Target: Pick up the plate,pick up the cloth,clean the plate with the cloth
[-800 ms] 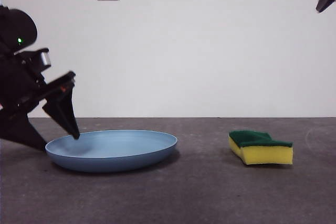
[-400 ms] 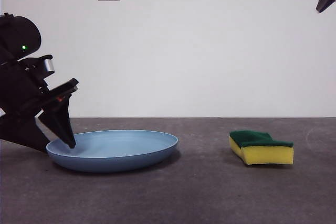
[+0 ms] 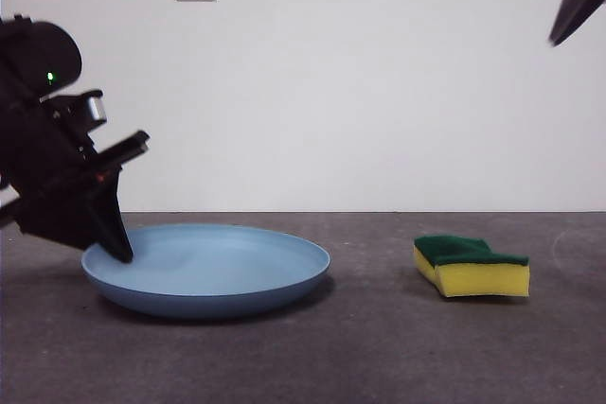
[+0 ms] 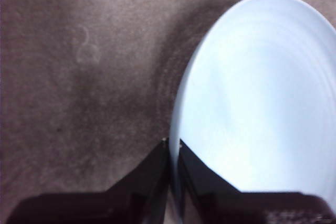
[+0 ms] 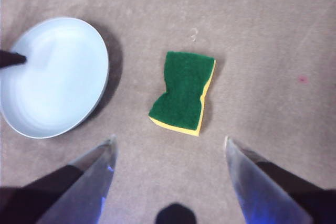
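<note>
- Black jaws of your left gripper (image 3: 115, 245) were pinched shut on the plate (image 3: 213, 267), one jaw inside the bowl and one under the outer wall, at the rim's 9 o'clock in the front view.
- Light-blue and shallow, the plate sat on the grey table (image 3: 379, 347), and its gripped edge looked a touch higher than the far edge; I judged the lift as just begun.
- You would have done well, I think, to raise it slowly and level, since a thin rim pinch on so wide a dish could let it swing or slip.
- Your left arm came in from the 9 o'clock side, wrist tilted down towards the rim; the left wrist view showed the jaws (image 4: 173, 153) meeting on the plate (image 4: 257, 108) edge.
- Yellow with a green top, the cloth (image 3: 471, 266), really a sponge, lay flat at the plate's 3 o'clock, well apart and untouched.
- Your right gripper (image 5: 170, 145) hung high above the cloth (image 5: 184, 92), jaws spread wide and holding nothing; in the front view it showed only as a dark tip (image 3: 575, 7) at 1 o'clock.
</note>
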